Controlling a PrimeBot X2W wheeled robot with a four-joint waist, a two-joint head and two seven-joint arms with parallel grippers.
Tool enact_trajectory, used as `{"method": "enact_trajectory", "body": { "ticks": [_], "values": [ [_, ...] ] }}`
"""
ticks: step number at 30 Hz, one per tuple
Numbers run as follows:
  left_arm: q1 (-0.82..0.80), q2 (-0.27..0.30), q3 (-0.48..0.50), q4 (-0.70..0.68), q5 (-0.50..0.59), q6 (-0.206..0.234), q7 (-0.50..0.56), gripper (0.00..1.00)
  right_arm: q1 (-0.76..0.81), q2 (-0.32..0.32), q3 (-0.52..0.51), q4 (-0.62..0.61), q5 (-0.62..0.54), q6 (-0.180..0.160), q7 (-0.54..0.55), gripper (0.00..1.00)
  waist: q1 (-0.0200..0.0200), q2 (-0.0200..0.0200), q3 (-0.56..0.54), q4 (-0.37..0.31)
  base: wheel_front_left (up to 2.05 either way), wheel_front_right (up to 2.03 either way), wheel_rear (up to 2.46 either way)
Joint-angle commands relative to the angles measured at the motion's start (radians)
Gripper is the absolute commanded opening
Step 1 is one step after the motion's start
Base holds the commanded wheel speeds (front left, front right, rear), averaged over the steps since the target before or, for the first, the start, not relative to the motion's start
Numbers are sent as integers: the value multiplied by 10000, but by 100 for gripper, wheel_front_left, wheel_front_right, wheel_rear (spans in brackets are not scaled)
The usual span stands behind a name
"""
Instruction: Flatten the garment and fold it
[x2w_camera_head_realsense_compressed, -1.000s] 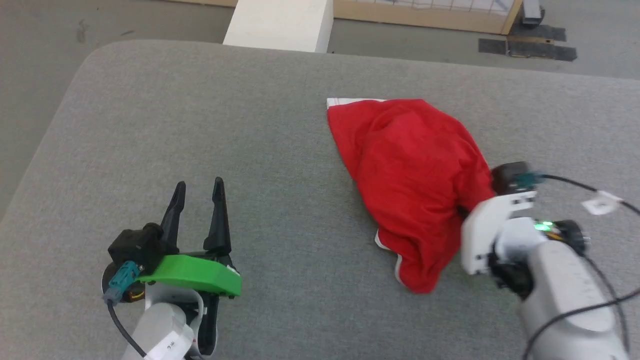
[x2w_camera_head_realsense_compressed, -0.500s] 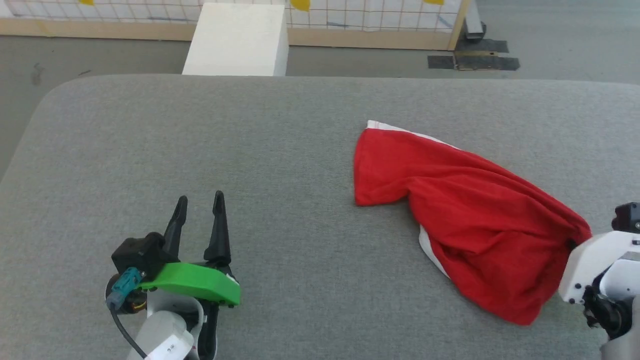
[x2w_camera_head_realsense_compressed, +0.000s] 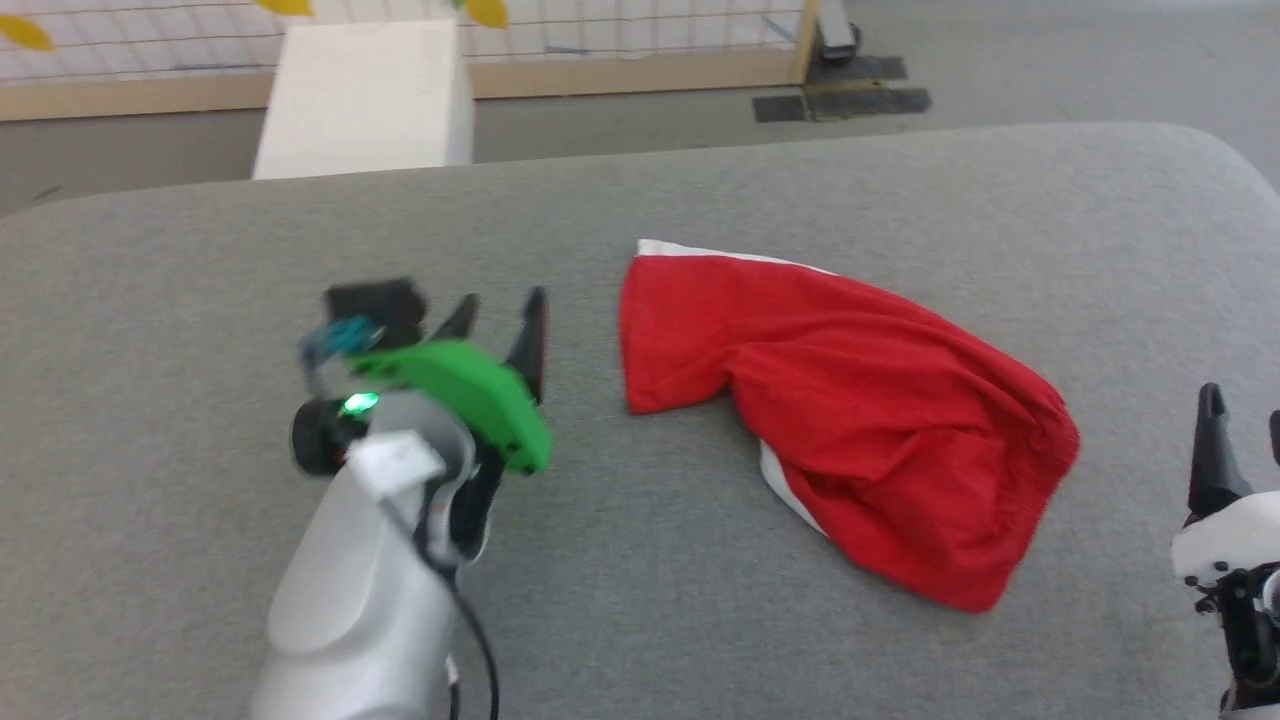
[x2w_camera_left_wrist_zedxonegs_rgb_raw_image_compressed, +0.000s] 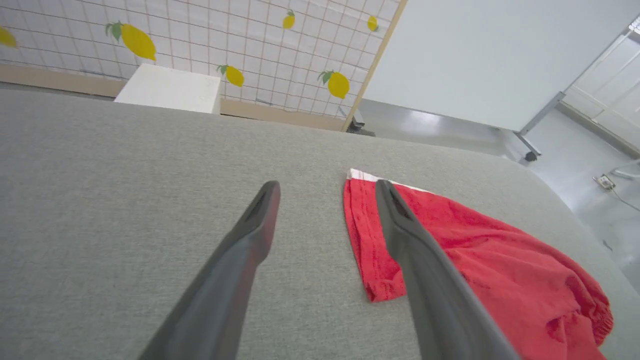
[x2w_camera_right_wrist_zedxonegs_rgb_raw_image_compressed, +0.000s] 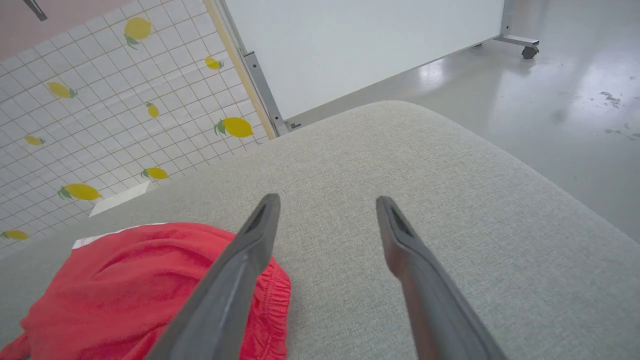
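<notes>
Lying crumpled on my gray padded desk (x2w_camera_head_realsense_compressed: 160, 300), the red shorts (x2w_camera_head_realsense_compressed: 850, 420) sit right of centre in the head view, not flat and not folded. A white stripe (x2w_camera_head_realsense_compressed: 720, 255) runs along their far edge, and another white strip (x2w_camera_head_realsense_compressed: 785, 490) peeks out on the near side. The leg hem points toward my left side, and the gathered elastic waistband (x2w_camera_head_realsense_compressed: 1050, 440) points toward my right. My left jaws are wide open and empty. Their dark fingers (x2w_camera_head_realsense_compressed: 530, 335) are over bare desk just beside the leg hem, with a gap between them and the cloth in the head view. In the left wrist view one finger (x2w_camera_left_wrist_zedxonegs_rgb_raw_image_compressed: 425, 280) crosses in front of the shorts (x2w_camera_left_wrist_zedxonegs_rgb_raw_image_compressed: 500, 270), so I cannot tell contact from there. A green cover (x2w_camera_head_realsense_compressed: 460, 390) with a small green light (x2w_camera_head_realsense_compressed: 358, 404) sits on that wrist. My right jaws are also spread wide, with nothing between them. One finger (x2w_camera_head_realsense_compressed: 1212, 450) shows at the right edge of the head view, near the waistband but apart from it. The right wrist view has the shorts (x2w_camera_right_wrist_zedxonegs_rgb_raw_image_compressed: 125, 290) at lower left, the waistband ruffle (x2w_camera_right_wrist_zedxonegs_rgb_raw_image_compressed: 277, 300) next to my finger (x2w_camera_right_wrist_zedxonegs_rgb_raw_image_compressed: 235, 280), and bare desk between the fingers. Beyond the desk are a white box (x2w_camera_head_realsense_compressed: 365, 100), a lemon-print grid panel (x2w_camera_left_wrist_zedxonegs_rgb_raw_image_compressed: 200, 35) and a shiny gray floor (x2w_camera_right_wrist_zedxonegs_rgb_raw_image_compressed: 550, 100).
</notes>
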Motion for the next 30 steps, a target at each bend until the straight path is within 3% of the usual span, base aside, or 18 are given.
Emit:
{"method": "enact_trajectory", "body": {
  "ticks": [1, 8, 15, 16, 17, 23, 30],
  "values": [
    [-483, -49, -230, 348, 15, 50, 596, 100, 101, 17, 105, 50, 129, -15, -124, 100, 0, 0, 396, -661, 0, 0, 0],
    [-2051, 8, -1355, 2486, 425, 252, 3592, 100, 8, 19, 511, 373, 399, -15, -603, 100, 0, 0, 1047, -1593, 0, 0, 0],
    [-2039, 242, -1807, 3541, 683, 276, 4412, 100, -104, 19, 701, 834, 519, -15, -993, 100, 0, 0, 1304, -1930, 0, 0, 0],
    [-1990, 232, -1859, 3595, 662, 195, 4423, 68, -110, 19, 680, 870, 508, -15, -1030, 100, 0, 0, 1307, -1913, 0, 0, 0],
    [-1937, 213, -1915, 3637, 612, 55, 4406, 0, -114, 19, 642, 911, 478, -15, -1062, 100, 0, 0, 1307, -1868, 0, 0, 0],
    [-1947, 86, -1946, 3633, 361, -370, 3601, 0, -192, 20, 598, 1061, 321, -15, -1114, 100, 0, 0, 1115, -1410, 0, 0, 0],
    [-2358, -17, -1122, 2932, -392, -419, 2108, 0, -162, 20, 762, 1080, 205, -15, -1016, 100, 0, 0, 689, -630, 0, 0, 0]
  ]
}}
